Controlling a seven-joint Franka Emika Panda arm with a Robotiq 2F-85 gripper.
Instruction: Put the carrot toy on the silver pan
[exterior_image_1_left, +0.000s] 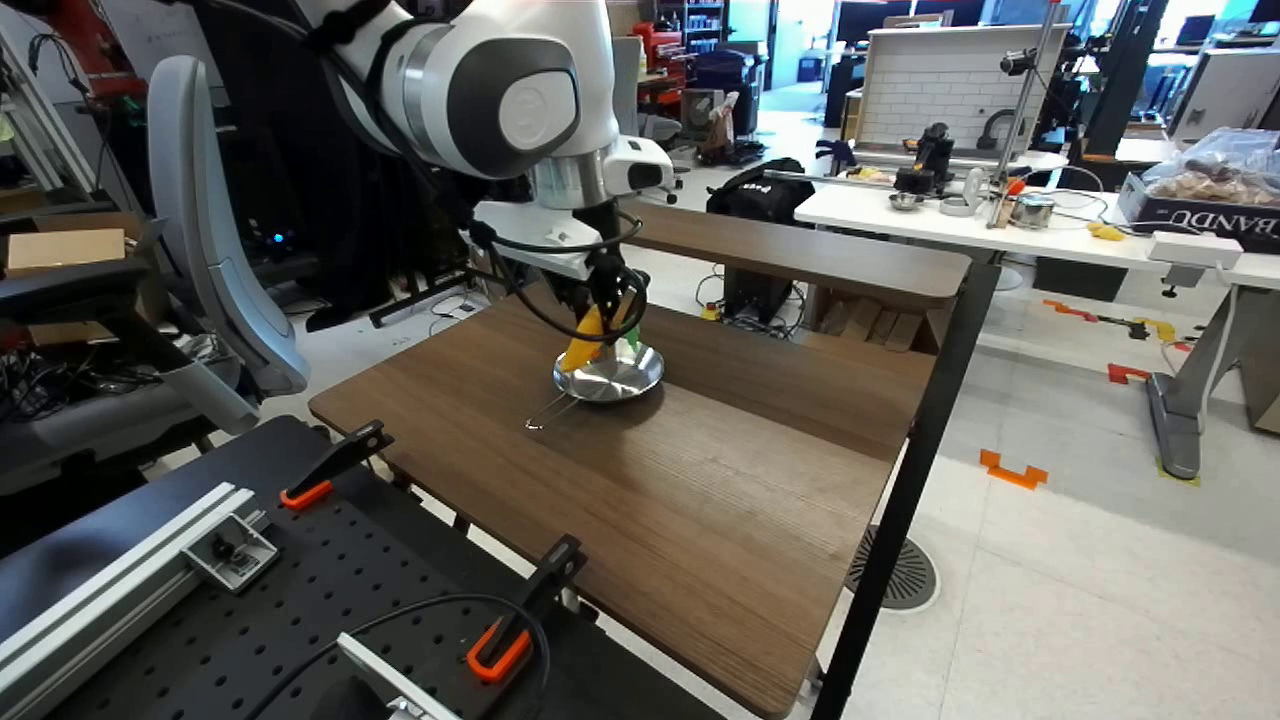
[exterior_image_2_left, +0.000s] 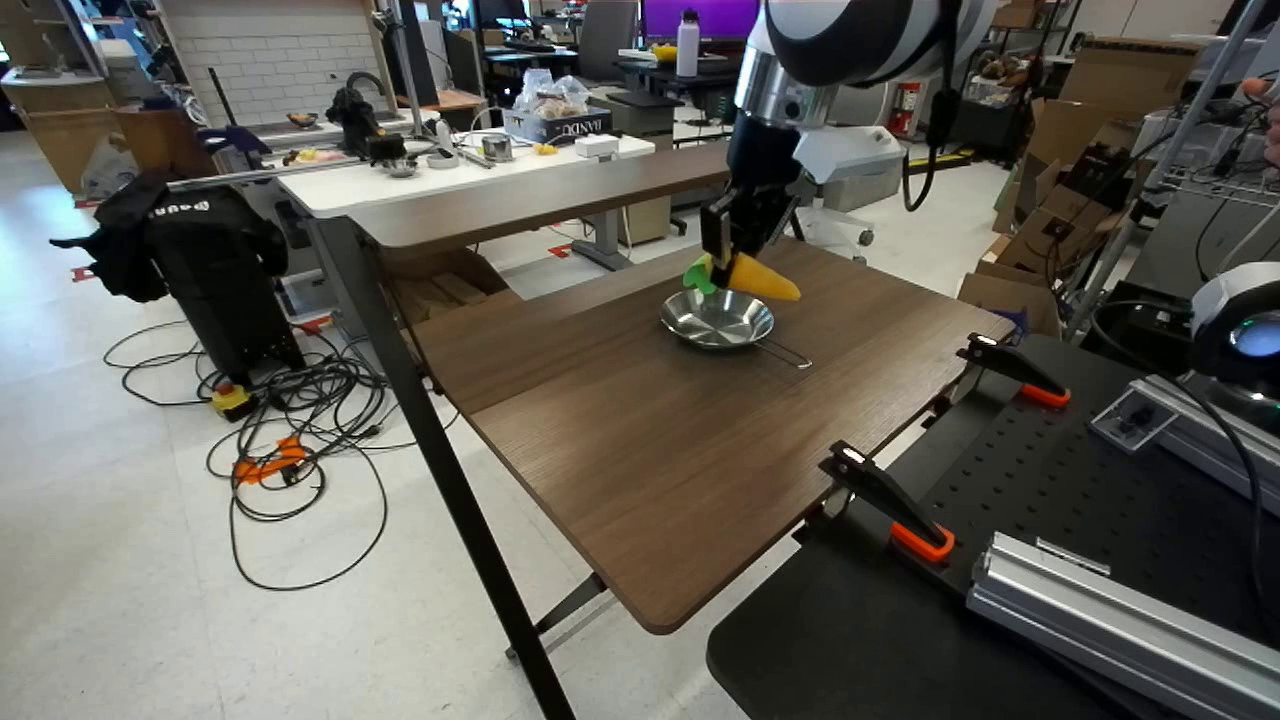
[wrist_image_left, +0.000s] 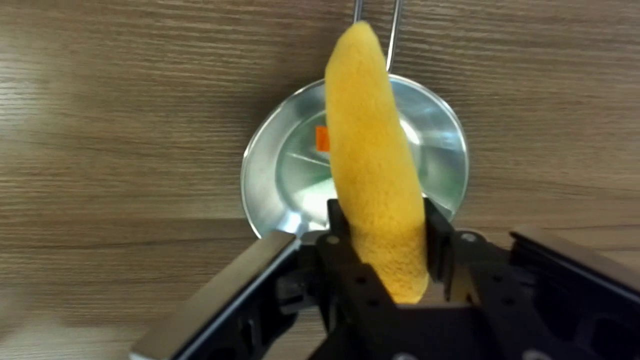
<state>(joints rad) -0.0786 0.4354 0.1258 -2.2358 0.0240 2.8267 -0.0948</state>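
The carrot toy, yellow-orange with a green leafy end, shows in both exterior views (exterior_image_1_left: 584, 342) (exterior_image_2_left: 762, 278) and in the wrist view (wrist_image_left: 372, 150). My gripper (exterior_image_1_left: 606, 312) (exterior_image_2_left: 722, 274) (wrist_image_left: 381, 217) is opening around the carrot's thick part, one finger on each side. The silver pan (exterior_image_1_left: 612, 384) (exterior_image_2_left: 716, 326) (wrist_image_left: 261, 185) sits on the table below it, handle on the near side in both exterior views. The carrot is over the pan, its tip pointing toward the handle and past the rim. A gap shows under the tip. The green end is hidden in the wrist view.
The brown table (exterior_image_1_left: 700, 500) (exterior_image_2_left: 640, 450) carries the pan. A raised brown shelf (exterior_image_1_left: 800, 245) runs along its far side. Black clamps with orange handles (exterior_image_1_left: 500, 645) (exterior_image_2_left: 920, 540) hold the near edge by a black perforated board (exterior_image_1_left: 330, 600).
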